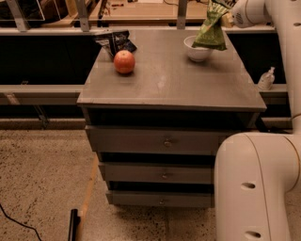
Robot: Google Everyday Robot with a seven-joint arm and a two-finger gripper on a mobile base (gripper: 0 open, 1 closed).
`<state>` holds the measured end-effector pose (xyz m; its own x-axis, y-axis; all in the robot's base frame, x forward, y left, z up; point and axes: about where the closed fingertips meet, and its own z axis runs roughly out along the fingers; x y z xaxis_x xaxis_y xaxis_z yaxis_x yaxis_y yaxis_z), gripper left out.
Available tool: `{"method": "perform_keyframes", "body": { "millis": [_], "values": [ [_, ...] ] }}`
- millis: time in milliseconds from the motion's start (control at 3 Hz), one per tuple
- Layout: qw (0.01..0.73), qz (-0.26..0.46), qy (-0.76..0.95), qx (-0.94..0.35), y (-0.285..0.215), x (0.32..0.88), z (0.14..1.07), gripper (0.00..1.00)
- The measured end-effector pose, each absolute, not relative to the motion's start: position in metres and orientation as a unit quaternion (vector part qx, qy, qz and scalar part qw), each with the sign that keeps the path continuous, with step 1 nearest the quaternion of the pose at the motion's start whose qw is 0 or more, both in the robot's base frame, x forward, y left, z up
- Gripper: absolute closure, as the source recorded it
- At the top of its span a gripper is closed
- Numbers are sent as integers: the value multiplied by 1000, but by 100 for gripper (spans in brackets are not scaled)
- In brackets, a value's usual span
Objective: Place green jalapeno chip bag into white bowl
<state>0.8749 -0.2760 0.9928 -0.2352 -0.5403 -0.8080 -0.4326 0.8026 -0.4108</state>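
Grey drawer cabinet top point(169, 82): gripper point(221, 4) clamps green jalapeno chip bag point(210, 30) (hanging) over white bowl point(195, 52)

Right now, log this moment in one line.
hand: top right, holding green jalapeno chip bag | bag: hanging over white bowl | status: not released

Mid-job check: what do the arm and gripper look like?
The arm is white, with thick rounded segments and oval recesses in the near one; no cables or markings show. The gripper, at the top edge atop the green jalapeno chip bag, above the white bowl, is in view.
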Motion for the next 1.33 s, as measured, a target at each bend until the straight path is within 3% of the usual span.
{"method": "perform_keyframes", "body": {
  "millis": [1000, 1333],
  "values": [
    [516, -55, 791, -325, -261, 881, 977, 12],
    [514, -57, 791, -327, -259, 882, 977, 0]
  ]
}}
